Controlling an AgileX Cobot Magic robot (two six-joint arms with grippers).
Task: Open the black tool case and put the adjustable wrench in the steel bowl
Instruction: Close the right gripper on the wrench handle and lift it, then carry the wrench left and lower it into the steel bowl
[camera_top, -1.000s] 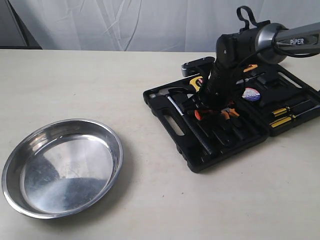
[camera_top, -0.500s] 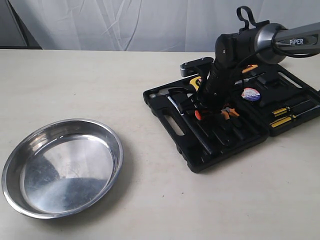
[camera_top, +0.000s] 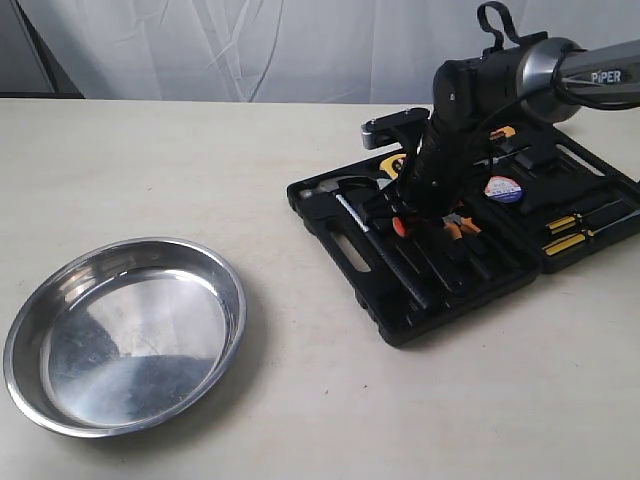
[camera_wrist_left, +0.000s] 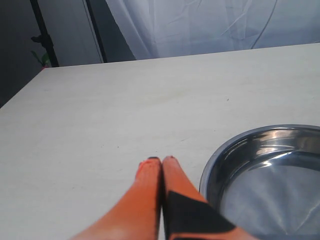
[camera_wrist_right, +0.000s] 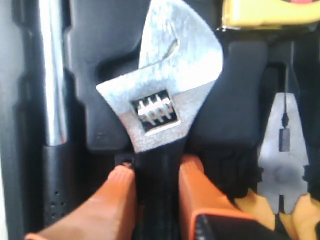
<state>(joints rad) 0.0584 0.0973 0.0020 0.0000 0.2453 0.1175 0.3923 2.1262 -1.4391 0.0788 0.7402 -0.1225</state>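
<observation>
The black tool case (camera_top: 345, 250) lies open at the right of the table, tools in its slots. My right gripper (camera_top: 415, 212) reaches down into it. In the right wrist view that gripper (camera_wrist_right: 157, 172) is shut on the black handle of the adjustable wrench (camera_wrist_right: 160, 95), just below its silver head. The arm hides the wrench in the exterior view. The steel bowl (camera_top: 125, 335) sits at the front left with nothing in it. My left gripper (camera_wrist_left: 161, 162) is shut on nothing, well above the table beside the bowl's rim (camera_wrist_left: 215, 155).
In the case, a long black-handled hammer (camera_top: 375, 245) lies beside the wrench, its steel shaft (camera_wrist_right: 52, 75) close to my right fingers. Orange-handled pliers (camera_wrist_right: 282, 150) lie on the wrench's other side. Yellow screwdrivers (camera_top: 575, 235) sit in the lid half.
The right arm has shifted slightly up and to the right over the case. Bowl and case have not moved.
</observation>
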